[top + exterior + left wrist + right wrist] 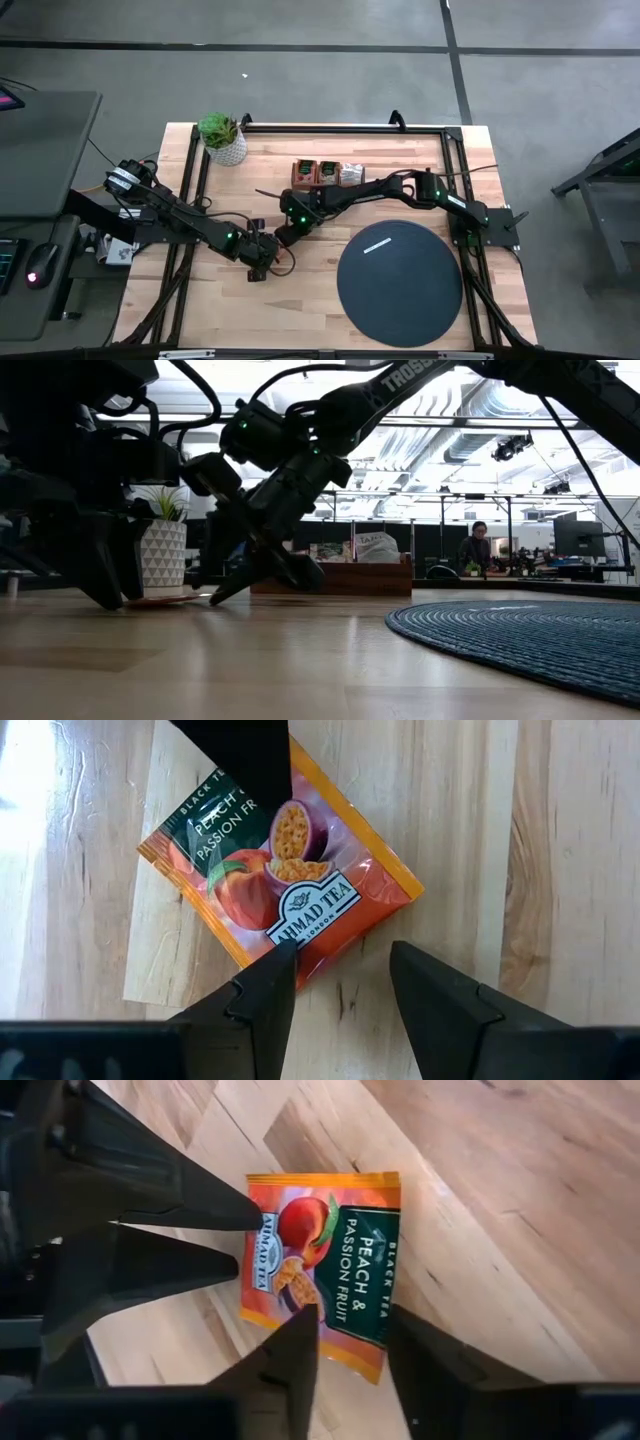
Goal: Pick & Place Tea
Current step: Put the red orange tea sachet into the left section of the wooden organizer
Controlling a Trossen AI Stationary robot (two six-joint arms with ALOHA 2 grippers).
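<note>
Both grippers crowd the orange sachet (pixel 285 860); bare wood lies open around them

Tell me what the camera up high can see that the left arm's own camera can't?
Only the high view shows the black disc, the little plant and the wooden tray.
Only the left wrist view shows the sachet's peach picture and its words.
Both show the wooden table and the left hand, open at the sachet, with the right hand close on the other side.
</note>
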